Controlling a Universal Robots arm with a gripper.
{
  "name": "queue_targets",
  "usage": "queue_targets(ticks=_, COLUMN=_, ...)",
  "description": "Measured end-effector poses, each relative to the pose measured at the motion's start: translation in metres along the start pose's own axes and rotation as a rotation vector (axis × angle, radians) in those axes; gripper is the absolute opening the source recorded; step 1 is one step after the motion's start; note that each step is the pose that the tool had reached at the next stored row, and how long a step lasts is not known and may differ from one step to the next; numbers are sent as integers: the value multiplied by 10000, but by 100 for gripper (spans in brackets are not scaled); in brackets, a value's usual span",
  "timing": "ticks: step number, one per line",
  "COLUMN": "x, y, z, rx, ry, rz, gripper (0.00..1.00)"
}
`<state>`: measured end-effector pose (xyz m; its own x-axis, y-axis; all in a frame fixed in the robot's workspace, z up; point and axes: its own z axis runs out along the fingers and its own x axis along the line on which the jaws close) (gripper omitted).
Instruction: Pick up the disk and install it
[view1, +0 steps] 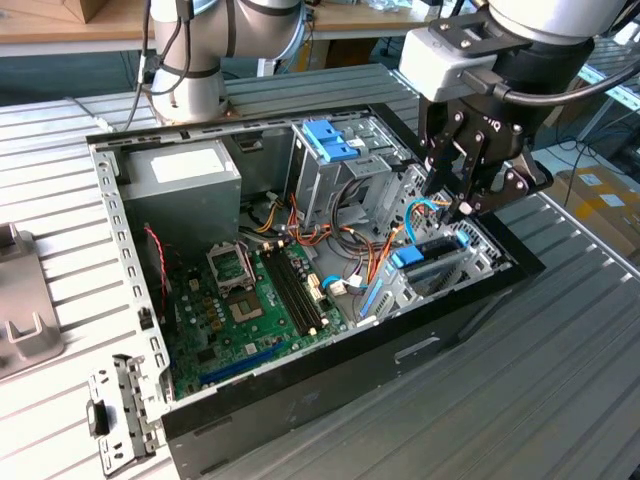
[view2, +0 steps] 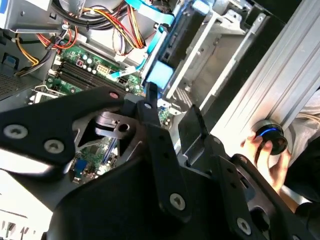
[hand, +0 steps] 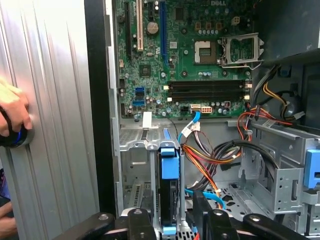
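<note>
The disk (hand: 169, 200), a dark slab seen edge-on with light blue plastic carrier rails, stands upright in a slot of the grey metal drive bay (hand: 135, 165) at the front of the open black computer case (view1: 300, 400), one such drive showing. The black gripper (view1: 462, 200) hangs just above it; its fingers are slightly apart. One green motherboard (view1: 250, 300), one grey power-supply box (view1: 180, 180) and one hand (hand: 12, 112) on a black knob (view2: 270, 137) are visible.

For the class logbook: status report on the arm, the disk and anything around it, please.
Gripper low over the case's drive bay. Disk on edge in the bay slot, blue rails showing. Loose cables crowd beside it; a hand rests on a knob outside the case.
</note>
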<state>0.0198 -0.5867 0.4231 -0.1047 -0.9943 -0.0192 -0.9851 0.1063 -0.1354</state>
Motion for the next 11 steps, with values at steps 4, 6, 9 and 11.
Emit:
queue_targets(ticks=4, x=0, y=1, z=3, rx=-1, ry=-5, rz=1, gripper=45)
queue_targets(ticks=6, x=0, y=0, z=18, rx=-16, ry=-84, rz=12, gripper=36)
queue_targets(ticks=9, x=1, y=-9, z=67, rx=-35, ry=-107, rz=23, gripper=24)
queue_targets(ticks=11, x=6, y=-37, z=119, rx=-38, ry=-103, rz=45, gripper=18)
